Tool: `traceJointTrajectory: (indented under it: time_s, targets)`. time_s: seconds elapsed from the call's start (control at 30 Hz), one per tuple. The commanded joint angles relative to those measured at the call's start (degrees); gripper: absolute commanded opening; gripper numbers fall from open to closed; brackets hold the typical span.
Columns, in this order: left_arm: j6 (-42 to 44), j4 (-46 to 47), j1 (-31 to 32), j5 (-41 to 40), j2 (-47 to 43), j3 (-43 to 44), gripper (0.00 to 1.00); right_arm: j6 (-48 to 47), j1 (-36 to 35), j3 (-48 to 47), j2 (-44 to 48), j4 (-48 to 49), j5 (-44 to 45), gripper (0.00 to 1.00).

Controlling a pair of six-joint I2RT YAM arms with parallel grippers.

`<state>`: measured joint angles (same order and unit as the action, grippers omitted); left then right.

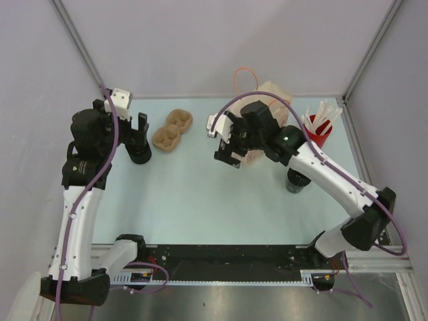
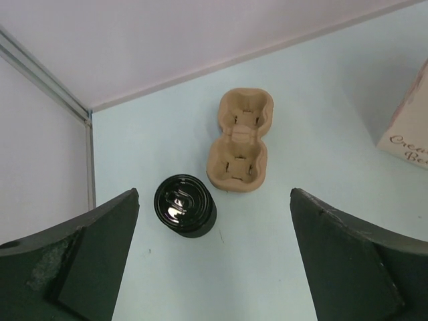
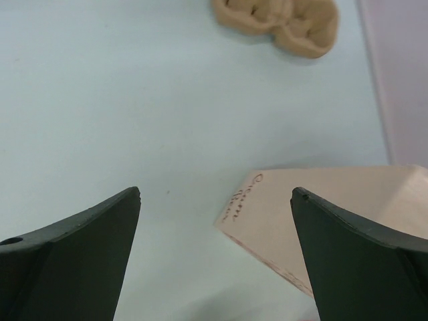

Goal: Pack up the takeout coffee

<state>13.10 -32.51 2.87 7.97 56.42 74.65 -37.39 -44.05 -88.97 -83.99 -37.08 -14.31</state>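
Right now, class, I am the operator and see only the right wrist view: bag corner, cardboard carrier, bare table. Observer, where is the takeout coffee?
Observer: The takeout coffee stands upright by the cardboard carrier's near end, on its left.
Operator: Is it held?
Observer: No; the left end effector hangs open above it.
Operator: Anything beside my arm?
Observer: A taller black cup stands partly hidden under your forearm.

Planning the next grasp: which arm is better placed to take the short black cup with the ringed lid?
Left. The open left gripper hangs right by the short black cup, beside the brown pulp cup carrier. The open right gripper is over the beige printed paper bag instead.
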Motion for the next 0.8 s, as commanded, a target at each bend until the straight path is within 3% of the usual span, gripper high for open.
traceJointTrajectory:
  time_s: [0.0,0.47,0.77]
  targets:
    - [0.3,-0.4,-0.9,1.2,-1.5,-2.7,0.99,-1.1,1.1,0.4,-7.1,-1.2,-3.8,1.00]
    - [-0.1,0.9,-2.2,1.8,-2.7,-5.5,1.00,-7.0,2.5,0.9,-21.9,-0.9,5.3,1.00]
    - [-0.4,1.4,-2.4,2.1,-2.8,-6.4,0.99,-9.4,4.4,1.1,-25.4,2.7,12.9,1.00]
